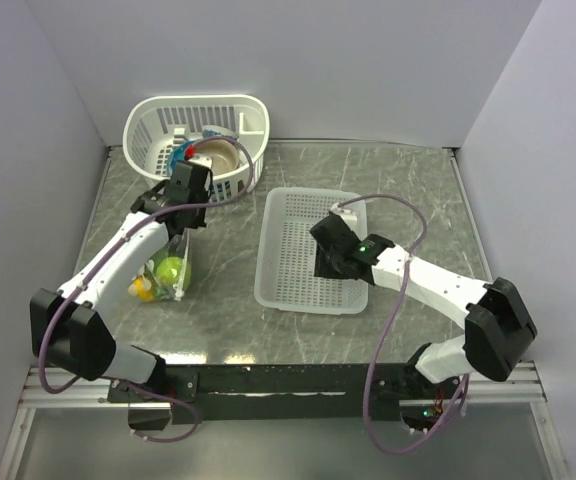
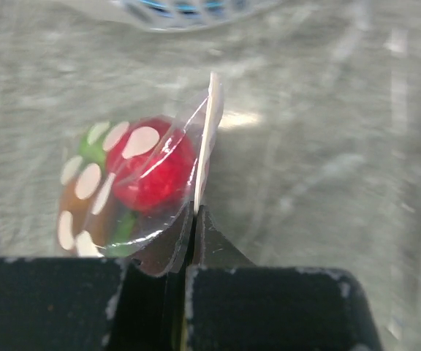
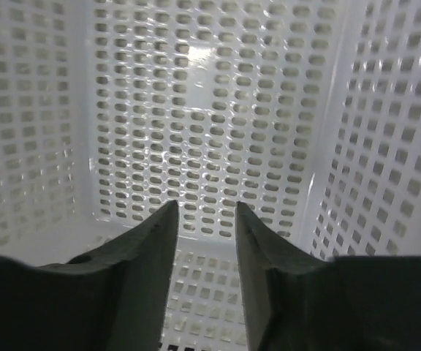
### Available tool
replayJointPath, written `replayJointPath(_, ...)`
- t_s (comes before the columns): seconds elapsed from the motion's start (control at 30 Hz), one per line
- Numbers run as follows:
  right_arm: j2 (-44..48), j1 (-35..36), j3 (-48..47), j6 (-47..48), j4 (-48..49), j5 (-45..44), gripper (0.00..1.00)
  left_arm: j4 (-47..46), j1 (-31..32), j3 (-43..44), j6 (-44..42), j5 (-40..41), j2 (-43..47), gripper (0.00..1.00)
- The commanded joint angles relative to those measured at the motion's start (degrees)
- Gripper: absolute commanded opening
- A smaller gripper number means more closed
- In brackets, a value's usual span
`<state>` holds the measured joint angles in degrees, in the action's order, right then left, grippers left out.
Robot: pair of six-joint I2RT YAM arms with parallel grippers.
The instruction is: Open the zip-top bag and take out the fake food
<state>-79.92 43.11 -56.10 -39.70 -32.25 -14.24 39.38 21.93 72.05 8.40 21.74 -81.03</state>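
One edge of zip-top bag (image 2: pixel 152 157) inside left gripper (image 2: pixel 194 213).

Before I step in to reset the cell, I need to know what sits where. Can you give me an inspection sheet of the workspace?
Surface: grey marbled table, no spill seen.
Job's things: zip-top bag by the left arm, pinched at its zip edge; fake food inside it, with red, lime-green and yellow pieces showing.
Clutter: white mesh tray mid-table, nothing seen in it; oval basket at the back left, holding a bowl and small items.
Grippers: left gripper shut on the bag's strip; right gripper open over the mesh tray, holding nothing.
Cables: purple cables loop off both arms.
Surroundings: plain white walls; nothing else seen.
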Motion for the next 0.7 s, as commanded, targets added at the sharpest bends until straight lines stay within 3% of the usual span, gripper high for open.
replayJointPath(0.0,0.99,-0.31,-0.95,-4.93,-6.41,-7.28,0.4,6.06,-0.05,3.79,3.28,-14.24,0.79,0.01)
replayJointPath(0.1,2.31,-2.05,-0.51,-6.78,-9.75,-11.15,0.4,6.33,0.13,7.22,3.72,-20.85,0.09,0.01)
replayJointPath(0.4,6.7,-12.26,2.04,-5.22,-13.63,-10.46,0.38,6.24,4.25,16.27,7.76,-22.7,-5.88,0.01)
replayJointPath(0.5,6.45,-14.54,1.17,-3.46,-14.07,-10.72,0.32,4.93,4.7,17.33,9.34,-22.09,-7.38,0.01)
replayJointPath(0.57,6.09,-15.16,-0.15,-2.31,-14.59,-12.12,0.22,3.7,4.7,17.16,9.79,-21.91,-7.65,0.01)
replayJointPath(0.67,5.48,-14.47,-3.31,-0.38,-14.51,-14.41,0.21,0.88,4.7,16.72,11.19,-22.0,-7.47,0.01)
